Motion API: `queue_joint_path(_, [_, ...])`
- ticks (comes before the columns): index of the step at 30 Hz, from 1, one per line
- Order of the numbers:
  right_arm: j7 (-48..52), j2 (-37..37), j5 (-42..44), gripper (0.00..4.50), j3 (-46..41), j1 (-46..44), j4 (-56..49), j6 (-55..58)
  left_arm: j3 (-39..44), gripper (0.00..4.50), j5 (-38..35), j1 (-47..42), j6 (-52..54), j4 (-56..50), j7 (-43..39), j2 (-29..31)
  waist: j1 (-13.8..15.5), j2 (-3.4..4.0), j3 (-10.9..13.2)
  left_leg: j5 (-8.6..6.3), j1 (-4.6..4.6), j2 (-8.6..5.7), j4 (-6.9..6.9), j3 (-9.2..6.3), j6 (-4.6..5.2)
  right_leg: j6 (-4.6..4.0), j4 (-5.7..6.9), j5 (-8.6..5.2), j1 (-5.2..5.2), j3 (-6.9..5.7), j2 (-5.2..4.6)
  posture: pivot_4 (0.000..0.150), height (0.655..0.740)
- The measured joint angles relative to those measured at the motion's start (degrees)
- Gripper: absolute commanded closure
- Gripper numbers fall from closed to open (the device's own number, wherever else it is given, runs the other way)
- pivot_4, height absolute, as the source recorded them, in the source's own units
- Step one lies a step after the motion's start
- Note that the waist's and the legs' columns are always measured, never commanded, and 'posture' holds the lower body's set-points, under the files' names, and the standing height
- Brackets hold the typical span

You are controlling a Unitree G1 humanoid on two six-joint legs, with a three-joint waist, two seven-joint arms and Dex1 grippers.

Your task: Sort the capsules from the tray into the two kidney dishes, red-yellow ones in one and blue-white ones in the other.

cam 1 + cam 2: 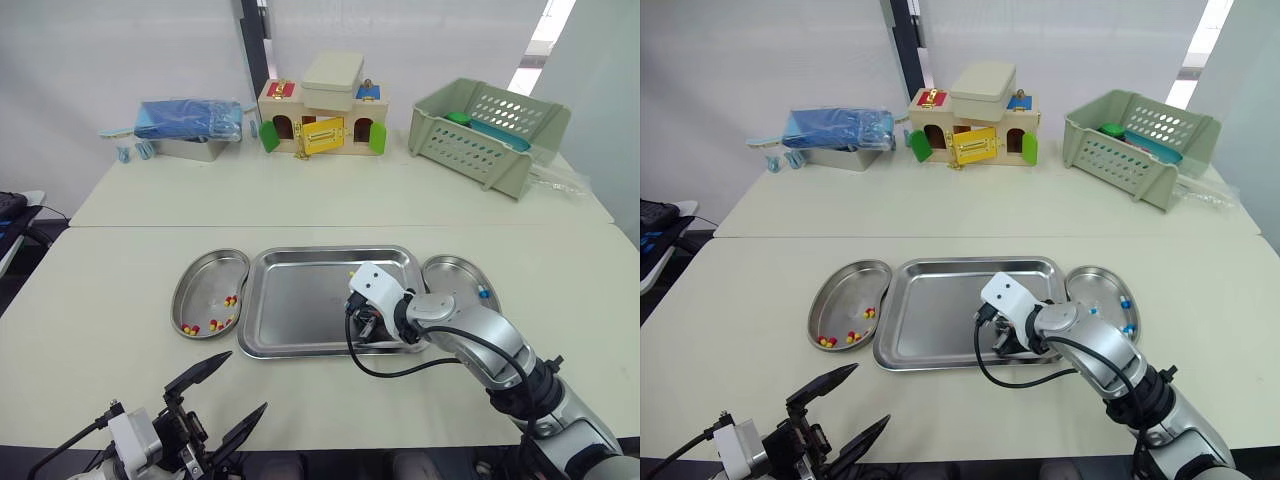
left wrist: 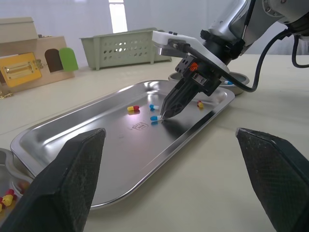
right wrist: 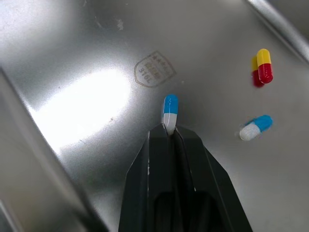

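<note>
On the tray [image 1: 290, 300], the right end effector [image 3: 170, 129] pinches the white end of a blue-white capsule [image 3: 170, 111] lying lengthwise straight ahead of its tips.

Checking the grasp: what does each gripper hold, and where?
The right gripper pinches a blue-white capsule by its white end; the left gripper holds nothing.

Bright daylight, glare on the tray [image 3: 82, 111]

Tray [image 3: 72, 58]: polished metal, mirror-glossy, with a stamped mark [image 3: 153, 69] just ahead of the right gripper [image 3: 170, 129]. Its fingers [image 3: 157, 164]: matt black plastic. Blue-white capsule [image 3: 169, 108] between the tips: smooth, glossy shell. Table [image 2: 203, 183] beneath: matt, smooth.
</note>
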Motion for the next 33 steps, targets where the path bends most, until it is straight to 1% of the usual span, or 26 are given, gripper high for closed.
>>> queue_joint_path(6, [1.9, -0.6, 0.7, 4.47, -0.7, 1.3, -1.2, -1.1, 0.0, 0.00, 0.1, -0.3, 0.0, 0.0, 0.1, 0.0, 0.0, 0.00, 0.0, 0.00, -0.01, 0.00, 0.00, 0.00, 0.00, 0.00, -0.01, 0.00, 0.00, 0.00, 0.00, 0.150, 0.7400])
queue_joint_path(8, [3.5, -2.2, 1.6, 4.47, -1.3, 2.4, -2.8, -1.5, -0.1, 0.00, 0.5, -0.7, -0.2, 0.0, 0.0, 0.1, 0.0, 0.00, 0.0, 0.00, -0.03, 0.00, 0.00, 0.01, 0.00, 0.00, -0.03, 0.00, 0.00, 0.00, 0.00, 0.150, 0.7400])
queue_joint_path(12, [9.4, -10.3, 3.8, 4.47, -7.1, 7.0, -7.6, -7.6, -1.0, 0.00, 0.8, -1.9, -1.1, 0.6, -1.0, 0.8, 0.4, -0.11, 0.1, 0.00, -0.07, -0.01, 0.01, 0.00, 0.00, 0.01, -0.12, 0.00, 0.04, -0.05, -0.02, 0.150, 0.7400])
queue_joint_path(14, [12.5, -14.3, 5.1, 4.47, -11.5, 10.1, -9.2, -11.6, -1.8, 0.00, 0.8, -2.9, -1.7, 1.8, -2.5, 1.4, 0.4, -0.13, 0.1, 0.00, -0.07, -0.01, 0.00, 0.00, 0.00, 0.01, -0.13, 0.00, 0.05, -0.07, -0.01, 0.150, 0.7400])
queue_joint_path(15, [15.0, -17.6, 5.5, 4.47, -14.8, 13.0, -9.9, -14.5, -2.4, 0.00, 0.8, -3.2, -2.3, 2.2, -3.5, 1.7, 0.5, -0.17, 0.1, 0.00, -0.09, -0.01, 0.00, 0.00, 0.00, 0.01, -0.17, 0.00, 0.08, -0.08, -0.01, 0.150, 0.7400])
queue_joint_path(16, [17.1, -20.8, 5.7, 4.47, -17.9, 15.6, -9.7, -17.0, -2.7, 0.00, 0.7, -3.4, -2.6, 2.5, -4.3, 1.9, 0.5, -0.19, 0.1, 0.00, -0.09, -0.01, 0.00, 0.01, 0.00, 0.01, -0.19, 0.00, 0.09, -0.08, -0.02, 0.150, 0.7400])
queue_joint_path(19, [21.6, -26.9, 5.4, 4.47, -25.9, 22.2, -7.5, -24.0, -4.3, 0.00, 0.6, -4.6, -3.4, 3.9, -6.2, 2.2, 0.4, -0.22, 0.2, 0.00, -0.04, -0.01, 0.00, 0.02, 0.00, 0.02, -0.17, 0.00, 0.15, -0.09, -0.01, 0.150, 0.7400])
queue_joint_path(21, [23.9, -29.9, 4.9, 4.47, -29.4, 25.6, -5.0, -28.1, -5.3, 0.00, 0.5, -4.8, -3.5, 4.2, -7.1, 2.1, 0.1, -0.23, 0.2, 0.00, 0.05, 0.00, -0.01, 0.04, 0.00, 0.02, -0.16, 0.00, 0.20, -0.06, -0.01, 0.150, 0.7400])
queue_joint_path(27, [26.6, -32.6, 4.4, 4.47, -36.5, 30.3, 1.4, -33.9, -8.5, 0.00, 0.0, -5.3, -3.6, 5.2, -10.1, 2.1, 0.1, -0.23, 0.2, 0.00, 0.10, 0.02, -0.01, 0.07, 0.00, 0.02, -0.16, 0.00, 0.26, -0.02, 0.01, 0.150, 0.7400])
queue_joint_path(33, [26.0, -32.7, 2.5, 4.47, -37.2, 30.4, 3.7, -35.6, -9.1, 0.00, -0.9, -7.3, -3.6, 6.3, -11.1, 2.3, 0.2, -0.23, 0.2, -0.01, 0.10, 0.02, -0.01, 0.06, 0.00, 0.02, -0.17, 0.00, 0.26, -0.02, 0.01, 0.150, 0.7400])
